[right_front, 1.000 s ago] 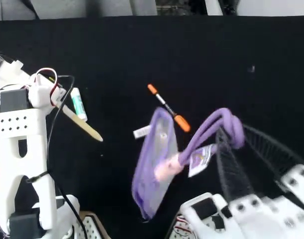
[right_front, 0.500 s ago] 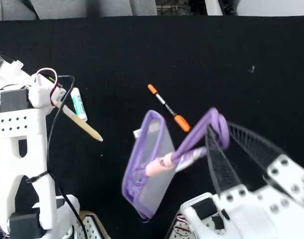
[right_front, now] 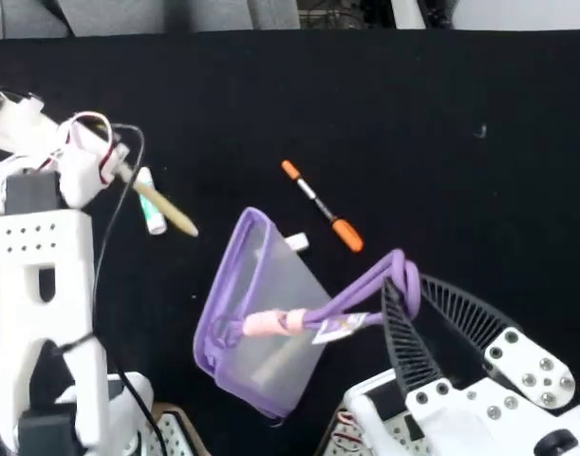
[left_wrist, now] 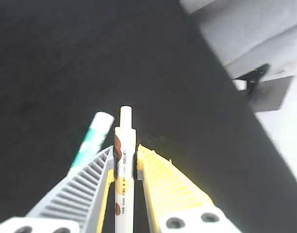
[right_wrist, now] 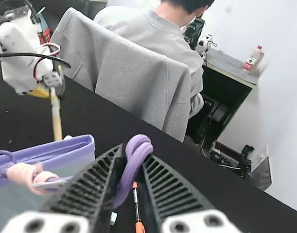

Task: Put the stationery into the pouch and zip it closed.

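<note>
My right gripper [right_front: 396, 288] is shut on the purple strap [right_front: 361, 290] of the pouch [right_front: 271, 323], a purple-edged translucent pouch that hangs tilted just above the table with its mouth facing left. The right wrist view shows the strap [right_wrist: 136, 148] pinched between the black fingers, with the pouch [right_wrist: 46, 148] beyond. My left gripper [right_front: 128, 174] is shut on a cream pen [right_front: 166, 211] at the left, held above a green-and-white stick [right_front: 151, 215]. In its own view the pen [left_wrist: 125, 145] stands between the jaws of the left gripper [left_wrist: 125, 151]. An orange marker [right_front: 320, 204] lies mid-table.
A small white eraser [right_front: 297, 242] lies by the pouch's far corner. The green-and-white stick [left_wrist: 92, 138] sits beside the grey finger. A person in grey sits past the table's far edge [right_wrist: 153, 58]. The black table [right_front: 441, 142] stretches open to the back and right.
The right gripper moved down, and the pouch swung left and tipped flatter. The left gripper shifted slightly away, bringing the pen over the green-and-white stick.
</note>
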{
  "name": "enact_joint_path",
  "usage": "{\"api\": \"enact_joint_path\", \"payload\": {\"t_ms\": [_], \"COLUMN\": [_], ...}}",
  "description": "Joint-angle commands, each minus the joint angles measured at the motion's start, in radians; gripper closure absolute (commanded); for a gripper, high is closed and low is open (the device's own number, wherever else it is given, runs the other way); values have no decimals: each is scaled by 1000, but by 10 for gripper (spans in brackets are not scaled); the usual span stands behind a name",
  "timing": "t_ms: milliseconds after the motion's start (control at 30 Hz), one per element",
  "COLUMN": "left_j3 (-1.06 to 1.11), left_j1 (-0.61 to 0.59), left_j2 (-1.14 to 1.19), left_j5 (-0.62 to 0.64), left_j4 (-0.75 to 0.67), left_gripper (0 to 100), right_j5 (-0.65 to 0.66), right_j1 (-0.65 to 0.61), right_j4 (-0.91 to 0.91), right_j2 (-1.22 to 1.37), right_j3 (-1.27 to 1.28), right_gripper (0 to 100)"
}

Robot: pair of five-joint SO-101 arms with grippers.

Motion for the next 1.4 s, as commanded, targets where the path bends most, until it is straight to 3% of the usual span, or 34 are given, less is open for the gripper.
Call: {"api": "enact_joint_path", "payload": {"t_ms": [0,467,533,667,767,1033,1267,1367], "left_j3": [-13,24,79,249,337,406,552,575], "left_j1": [39,73,162,395,496,519,585,618], "left_j2": [-143,-786,-809,-824,-825,-824,-825,-825], "left_j5": [9,9,-18,-218,-310,-333,-526,-551], "left_j4": [-41,-196,-258,-397,-437,-443,-526,-535], "left_gripper": [968,967,966,966,970,967,965,892], "right_j5": [-6,-6,-6,-6,-6,-6,-6,-6], "right_j1": [-3,-3,-3,-3,-3,-3,-6,-6], "right_j4": [31,31,31,32,32,32,31,31], "right_j2": [-2,-10,-10,-10,-10,-10,-10,-10], "right_j3": [10,8,8,7,5,4,7,8], "right_gripper": [987,987,987,987,987,987,987,987]}}
